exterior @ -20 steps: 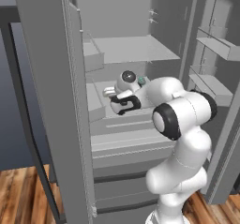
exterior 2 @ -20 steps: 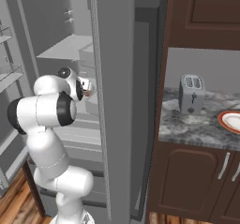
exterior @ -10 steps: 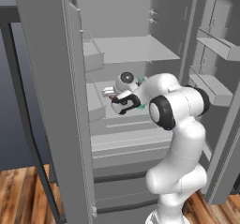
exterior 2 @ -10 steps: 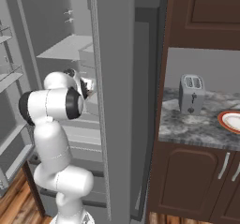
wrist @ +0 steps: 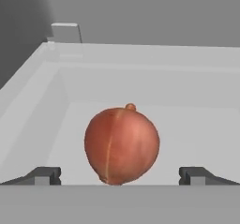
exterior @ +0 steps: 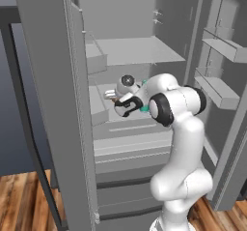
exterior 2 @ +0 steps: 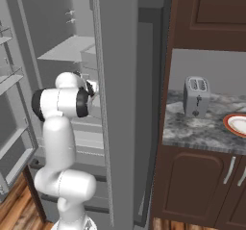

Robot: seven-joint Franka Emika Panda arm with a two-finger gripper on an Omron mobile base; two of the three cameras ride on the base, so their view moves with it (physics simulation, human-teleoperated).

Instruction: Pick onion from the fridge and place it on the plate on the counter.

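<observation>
Compared w/ a sec ago, the forearm is pushed further into the fridge [exterior: 144, 51] and the wrist is swung toward the middle shelf, so the reach-in looks basically done and the grab is prob next.

In the hand view the onion [wrist: 122, 145] is seen dead centre, sitting on the pale shelf floor, lined up between the two fingertips [wrist: 44, 175]. The pincer [wrist: 120, 177] is held wide open, nothing gripped yet; gap looks a good bit wider than the onion.

Arm pose: elbow is bent out in front of the fridge, forearm is laid roughly level into the shelf space, pincer [exterior: 112, 95] is pointed inward.

The plate [exterior 2: 237, 125] is spotted over on the counter [exterior 2: 202, 128] right of the toaster [exterior 2: 197, 96], well apart from the fridge, so a carry is still needed afterwards.
</observation>
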